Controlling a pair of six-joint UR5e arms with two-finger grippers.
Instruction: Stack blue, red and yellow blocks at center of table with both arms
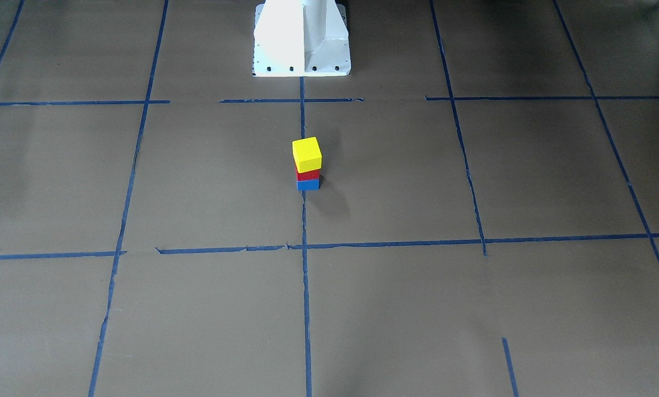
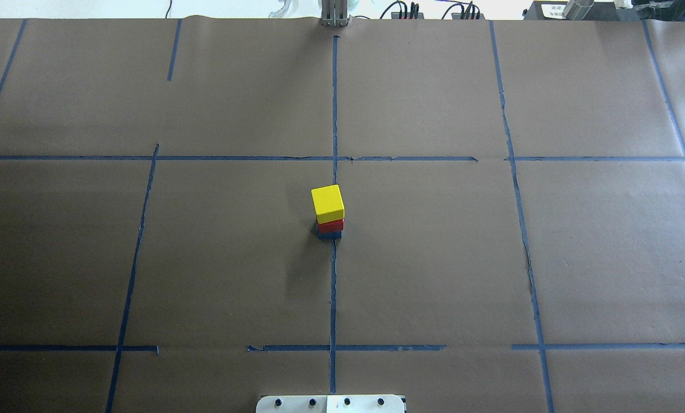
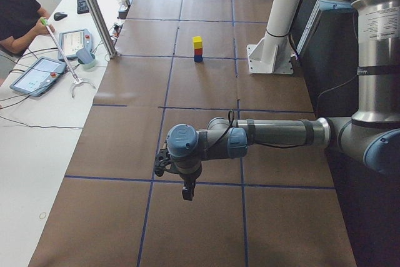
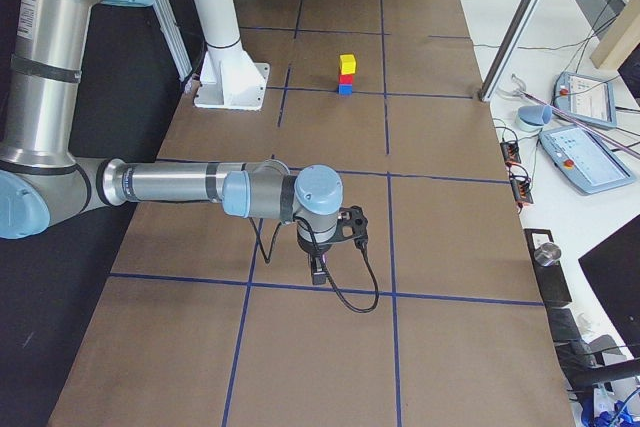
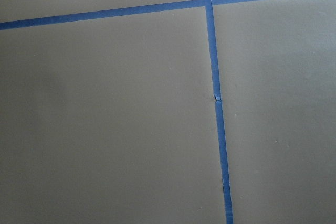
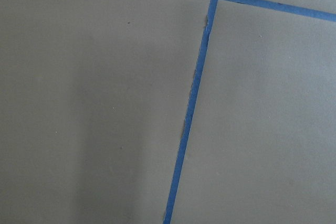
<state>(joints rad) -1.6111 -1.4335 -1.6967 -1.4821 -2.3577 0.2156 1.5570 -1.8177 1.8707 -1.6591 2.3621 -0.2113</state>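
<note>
Overhead exterior: yellow block (image 2: pixel 327 201) on red block (image 2: pixel 331 225) on blue block (image 2: pixel 331 234), bench (image 2: pixel 434 258) centre; stacking judged complete. My left end effector (image 3: pixel 187 194) and right end effector (image 4: pixel 319 274): open or closed, I cannot tell.

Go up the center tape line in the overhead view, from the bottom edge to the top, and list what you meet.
white base plate → block stack → metal post at the table's far edge

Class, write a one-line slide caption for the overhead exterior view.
Finished stack: yellow block on red block on blue block, standing on the brown table's centre tape line.
</note>
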